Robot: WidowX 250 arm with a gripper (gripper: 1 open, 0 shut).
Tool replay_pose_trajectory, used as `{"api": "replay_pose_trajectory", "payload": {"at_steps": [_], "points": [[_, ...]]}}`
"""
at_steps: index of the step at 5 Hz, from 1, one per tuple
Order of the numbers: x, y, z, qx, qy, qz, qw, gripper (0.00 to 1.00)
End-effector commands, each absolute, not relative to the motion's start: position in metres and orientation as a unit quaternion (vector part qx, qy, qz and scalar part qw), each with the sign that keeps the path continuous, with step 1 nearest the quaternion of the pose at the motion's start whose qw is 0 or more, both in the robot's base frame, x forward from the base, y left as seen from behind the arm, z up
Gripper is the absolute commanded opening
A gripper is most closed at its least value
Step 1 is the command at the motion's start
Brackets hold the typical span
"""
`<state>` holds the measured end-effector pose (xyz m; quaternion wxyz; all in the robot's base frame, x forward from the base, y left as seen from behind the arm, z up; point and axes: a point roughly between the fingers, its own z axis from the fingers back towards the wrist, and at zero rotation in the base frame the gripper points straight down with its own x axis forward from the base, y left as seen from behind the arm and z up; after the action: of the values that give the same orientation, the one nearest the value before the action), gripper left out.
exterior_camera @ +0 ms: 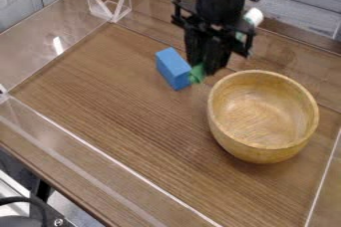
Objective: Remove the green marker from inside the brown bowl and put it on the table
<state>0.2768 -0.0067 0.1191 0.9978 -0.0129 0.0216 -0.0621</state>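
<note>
My gripper (200, 69) points straight down over the table (107, 102), between the blue block and the brown bowl. It is shut on the green marker (197, 73), of which the green lower end shows beneath the black fingers and the white upper end behind the hand at its upper right; the rest is hidden by the hand. The marker hangs clear of the brown bowl (264, 114), left of its rim and above the tabletop. The round, light-tan bowl sits at the right with nothing visible inside it.
A small blue block (172, 68) lies on the table just left of the gripper. Low clear acrylic walls (54, 47) edge the tabletop, with a clear angled piece (107, 4) at the far left corner.
</note>
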Motion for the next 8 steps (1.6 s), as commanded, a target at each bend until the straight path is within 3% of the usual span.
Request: {"api": "replay_pose_trajectory", "payload": {"at_steps": [1,8], "points": [[0.28,0.006,0.153,-0.003,-0.018,-0.061,0.998,0.0],[0.235,0.009,0.155,0.004,-0.021,-0.034,0.999,0.0]]}}
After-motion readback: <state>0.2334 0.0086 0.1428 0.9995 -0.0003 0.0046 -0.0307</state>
